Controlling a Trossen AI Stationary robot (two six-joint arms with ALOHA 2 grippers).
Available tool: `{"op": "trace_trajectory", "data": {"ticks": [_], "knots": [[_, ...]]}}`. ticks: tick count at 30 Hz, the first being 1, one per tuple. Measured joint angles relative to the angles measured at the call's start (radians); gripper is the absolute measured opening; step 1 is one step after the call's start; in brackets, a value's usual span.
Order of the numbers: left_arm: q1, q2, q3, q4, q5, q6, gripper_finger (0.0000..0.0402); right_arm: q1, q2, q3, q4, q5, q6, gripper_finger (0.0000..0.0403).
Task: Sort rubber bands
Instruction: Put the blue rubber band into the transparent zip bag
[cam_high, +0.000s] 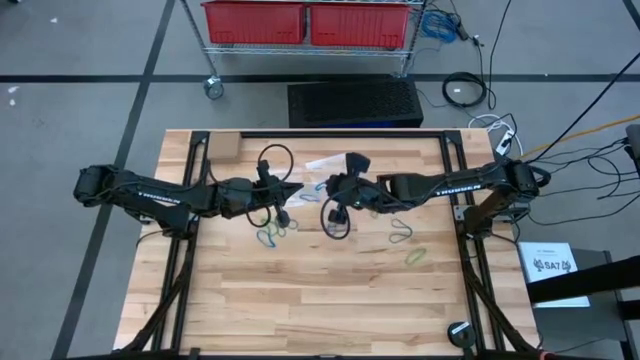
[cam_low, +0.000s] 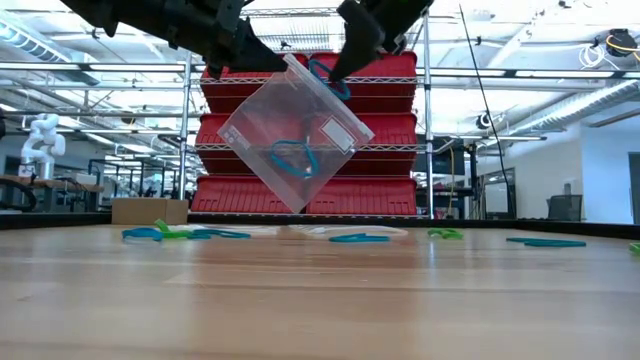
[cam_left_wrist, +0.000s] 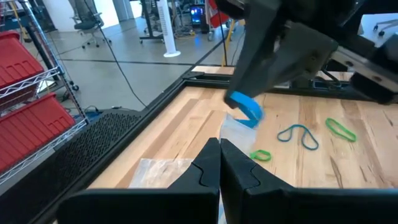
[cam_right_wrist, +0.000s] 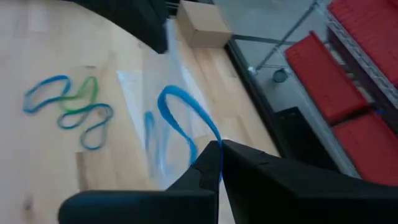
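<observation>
Lying loose on the wooden surface (cam_low: 320, 300) across mid-frame of the low view were blue and green rubber bands (cam_low: 185, 233). Above, upper centre, a clear bag (cam_low: 295, 135) with blue bands inside hung tilted, left pincer (cam_low: 245, 55) clamped shut on its corner, right pincer (cam_low: 345, 60) pinched shut on a blue band (cam_low: 330, 78) at its mouth.

Left gripper (cam_left_wrist: 219, 163) and right gripper (cam_right_wrist: 219, 163) clamped, raised

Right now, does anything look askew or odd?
The clear bag hangs tilted on one corner in mid-air, pinched by the left pincer, while the right pincer holds a blue band at its opening.
</observation>
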Motion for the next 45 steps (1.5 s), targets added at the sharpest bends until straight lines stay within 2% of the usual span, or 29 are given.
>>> {"op": "trace_trajectory", "data": {"ticks": [11,19,23,31,36,45], "knots": [[0.000,0.000,0.000,0.006,0.000,0.000,0.0000,0.017,0.001,0.000,0.002,-0.001,0.018,0.0000],[-0.003,0.000,-0.001,0.015,0.001,-0.002,0.0000,0.018,0.076,0.000,0.008,-0.003,0.018,0.0000],[-0.003,0.000,-0.001,0.015,0.002,-0.001,0.0000,0.011,0.092,0.000,0.034,-0.058,0.009,0.0000],[-0.003,0.000,-0.001,0.014,0.021,-0.003,0.0000,0.007,0.091,0.000,0.104,-0.057,-0.014,0.0000],[-0.003,0.000,-0.001,0.015,0.024,-0.004,0.0000,0.007,0.091,0.000,0.155,-0.126,-0.013,0.0000],[-0.003,0.000,-0.001,0.026,0.024,-0.027,0.0000,-0.003,0.091,0.000,0.174,-0.133,0.004,0.0001]]}}
